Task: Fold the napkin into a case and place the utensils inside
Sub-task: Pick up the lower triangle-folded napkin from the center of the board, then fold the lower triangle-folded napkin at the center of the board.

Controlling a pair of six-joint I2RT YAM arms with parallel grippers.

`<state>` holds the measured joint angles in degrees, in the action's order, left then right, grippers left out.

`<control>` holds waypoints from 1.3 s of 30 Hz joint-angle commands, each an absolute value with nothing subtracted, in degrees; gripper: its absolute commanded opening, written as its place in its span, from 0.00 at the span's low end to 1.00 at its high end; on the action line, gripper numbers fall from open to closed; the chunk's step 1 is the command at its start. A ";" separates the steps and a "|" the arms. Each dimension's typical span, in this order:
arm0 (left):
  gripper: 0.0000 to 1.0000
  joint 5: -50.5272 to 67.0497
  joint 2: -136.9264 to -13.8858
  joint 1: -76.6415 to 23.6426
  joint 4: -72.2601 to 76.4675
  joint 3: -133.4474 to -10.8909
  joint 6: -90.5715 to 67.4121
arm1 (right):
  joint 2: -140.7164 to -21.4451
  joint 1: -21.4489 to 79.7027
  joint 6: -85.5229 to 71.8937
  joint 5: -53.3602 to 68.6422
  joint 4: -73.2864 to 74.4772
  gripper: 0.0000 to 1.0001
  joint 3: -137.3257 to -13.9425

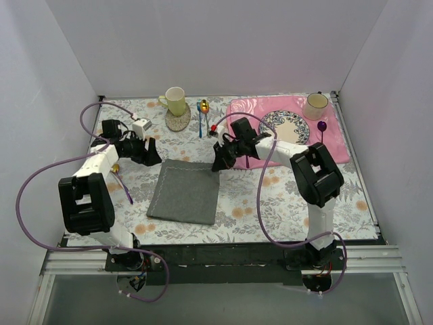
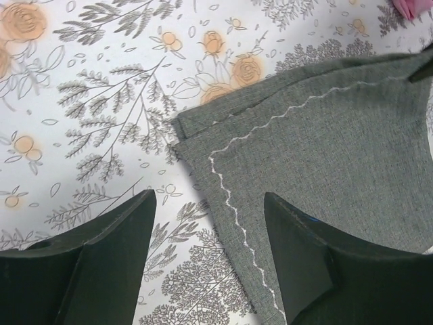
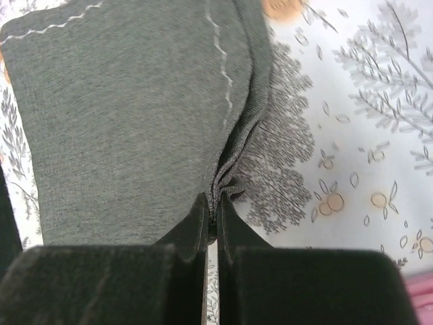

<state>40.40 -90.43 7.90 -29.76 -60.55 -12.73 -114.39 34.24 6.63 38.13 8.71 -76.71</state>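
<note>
At the left, the left gripper (image 1: pixel 150 153) hangs over the far-left corner of the plain dark grey stitched cloth napkin (image 1: pixel 184 191), jaws wide apart and holding nothing. The napkin lies spread mid-table. The right gripper (image 1: pixel 218 162) is clamped on its far-right corner. The fold is judged just starting; next, the right gripper must bring its corner over. Only the right wrist view shows the cloth bunched at the pinch.
</note>
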 commanded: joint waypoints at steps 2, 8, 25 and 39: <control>0.65 42.10 -87.63 10.02 -29.00 -60.29 -14.68 | -107.76 37.87 20.02 32.70 1.33 0.01 -72.35; 0.65 42.54 -87.63 11.60 -29.53 -60.64 -15.29 | -103.10 42.61 32.49 30.07 -2.55 0.01 -66.20; 0.65 42.63 -85.34 13.36 -31.11 -59.50 -14.06 | -89.57 55.10 65.44 26.37 -13.35 0.01 -46.43; 0.63 46.67 -82.27 13.62 -34.89 -58.62 -6.09 | -88.41 61.34 82.79 23.73 -18.28 0.01 -37.88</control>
<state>42.70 -86.65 13.39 -32.21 -58.94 -12.05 -88.20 59.79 76.86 24.71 -14.79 -38.24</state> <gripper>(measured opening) 0.639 0.046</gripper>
